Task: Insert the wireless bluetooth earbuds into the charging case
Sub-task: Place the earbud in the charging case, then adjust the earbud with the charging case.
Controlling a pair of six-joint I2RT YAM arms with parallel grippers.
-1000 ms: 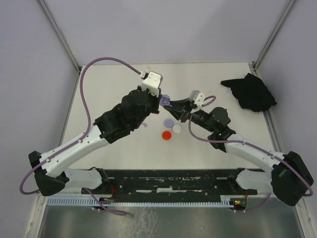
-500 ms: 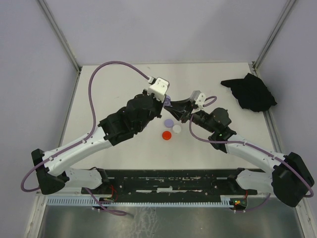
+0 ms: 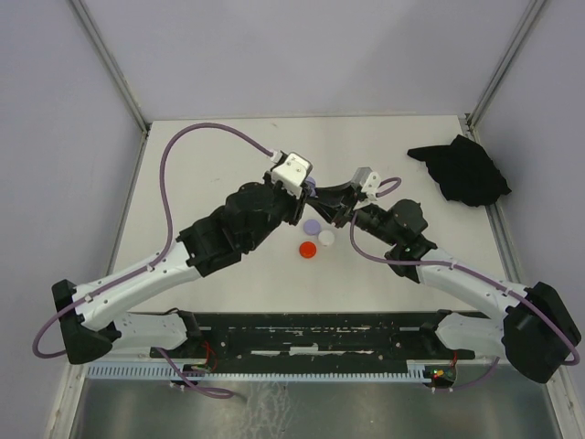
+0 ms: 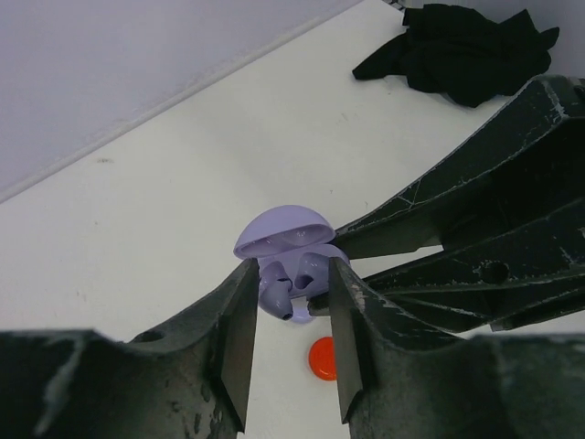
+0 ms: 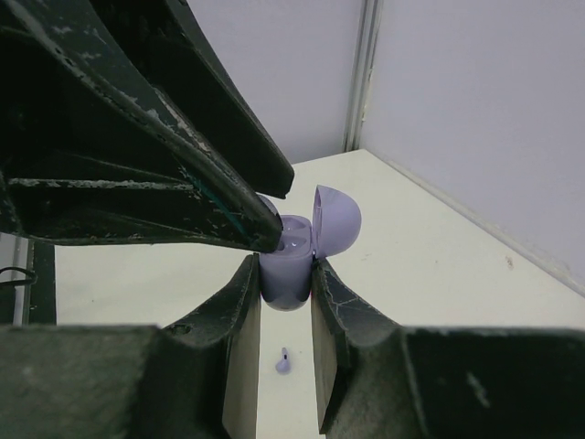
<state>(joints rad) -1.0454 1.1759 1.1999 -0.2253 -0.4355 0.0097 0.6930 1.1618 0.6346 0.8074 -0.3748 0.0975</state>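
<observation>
My right gripper (image 5: 285, 265) is shut on the body of a lilac charging case (image 5: 286, 274) and holds it above the table with its lid (image 4: 279, 230) open. My left gripper (image 4: 292, 265) meets it from the left, fingers a narrow gap apart on a lilac earbud (image 4: 277, 291) at the case's open mouth. In the top view both grippers (image 3: 311, 192) meet mid-table and hide most of the case. A second lilac earbud (image 5: 283, 363) lies on the table under the case.
Three small round discs lie just near the grippers: lilac (image 3: 312, 226), white (image 3: 326, 237) and red (image 3: 308, 249); the red one also shows in the left wrist view (image 4: 322, 357). A black cloth (image 3: 462, 171) lies at the back right. Walls close the table's sides.
My left arm has moved its gripper slightly at the open case. The right arm and the case have stayed in place.
</observation>
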